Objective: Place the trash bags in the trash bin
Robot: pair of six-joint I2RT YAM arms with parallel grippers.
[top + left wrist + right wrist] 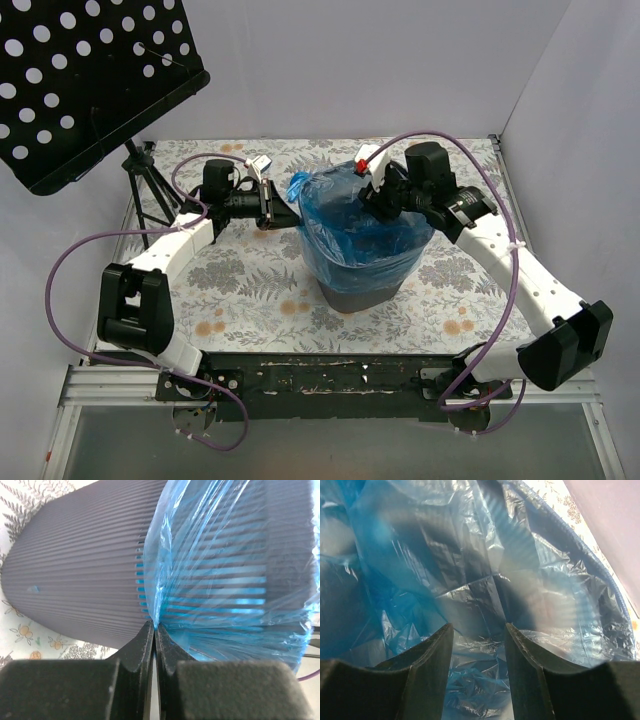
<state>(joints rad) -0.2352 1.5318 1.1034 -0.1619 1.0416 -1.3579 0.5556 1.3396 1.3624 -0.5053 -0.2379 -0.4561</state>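
Thin bright-blue translucent plastic bag [352, 200] is draped in & over round dark-grey ribbed plastic bin [355, 293], mid floral-cloth table [250, 285]; only bin's base is left bare. Left gripper [155, 629] fingers are pinched together on bag film at bin's outer wall. Right gripper [479, 647] fingers are held apart inside bag, tips hidden in top view.

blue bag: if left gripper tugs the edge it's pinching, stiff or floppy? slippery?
Probably floppy: the trash bag is thin, crinkled film draped in folds over the trash bin, so it should bunch and stretch, not move as one. Likely slippery: it's glossy, and the left gripper pinches only a thin edge. A hard tug might drag the bin along.
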